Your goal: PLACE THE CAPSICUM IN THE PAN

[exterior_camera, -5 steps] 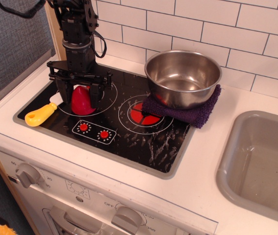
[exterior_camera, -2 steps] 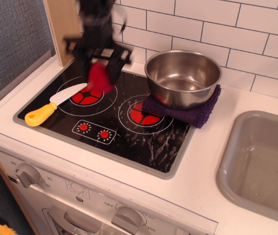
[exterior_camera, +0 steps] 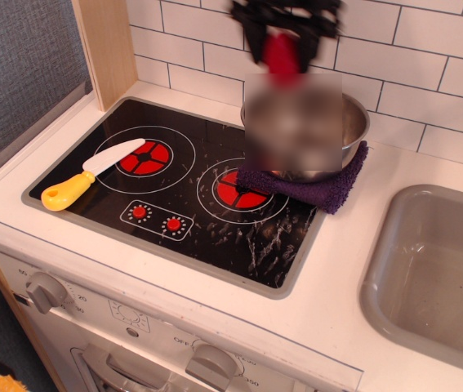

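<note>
My gripper (exterior_camera: 283, 51) is at the top of the view, blurred by motion, and is shut on the red capsicum (exterior_camera: 282, 55). It holds the capsicum in the air above the steel pan (exterior_camera: 353, 122). The pan stands on a purple cloth (exterior_camera: 329, 189) at the back right of the stove. Most of the pan is hidden behind a blurred patch, so its inside does not show. The capsicum hangs clear of the pan's rim.
A toy knife (exterior_camera: 80, 179) with a yellow handle lies on the black stove top (exterior_camera: 182, 196) at the left. A grey sink basin (exterior_camera: 435, 269) is at the right. White tiles form the back wall. A wooden post (exterior_camera: 104, 45) stands at the back left.
The gripper lifted the capsicum off the left burner and carried it up and to the right, to above the pan. The knife and pan have not moved.
</note>
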Available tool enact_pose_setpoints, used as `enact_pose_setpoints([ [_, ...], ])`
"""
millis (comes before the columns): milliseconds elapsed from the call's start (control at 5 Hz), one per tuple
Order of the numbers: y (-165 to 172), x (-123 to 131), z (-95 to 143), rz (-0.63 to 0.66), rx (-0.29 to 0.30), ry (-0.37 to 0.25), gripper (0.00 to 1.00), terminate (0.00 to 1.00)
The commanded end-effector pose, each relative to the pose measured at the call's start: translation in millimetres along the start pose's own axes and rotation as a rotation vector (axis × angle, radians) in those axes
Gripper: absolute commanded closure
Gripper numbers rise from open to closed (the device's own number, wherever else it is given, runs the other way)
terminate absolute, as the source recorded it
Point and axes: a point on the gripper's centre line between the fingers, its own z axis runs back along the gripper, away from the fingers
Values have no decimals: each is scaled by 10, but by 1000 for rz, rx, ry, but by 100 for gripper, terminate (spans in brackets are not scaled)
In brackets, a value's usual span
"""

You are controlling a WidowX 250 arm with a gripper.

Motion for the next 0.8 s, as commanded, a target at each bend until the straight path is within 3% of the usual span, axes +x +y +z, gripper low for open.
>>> enact_pose_setpoints([
  [0, -266, 142, 62, -69, 0, -11, 100, 0],
  [400, -225, -43, 242, -41, 49, -11, 100, 0],
  [600, -210, -64, 244, -39, 47, 10, 0, 0],
])
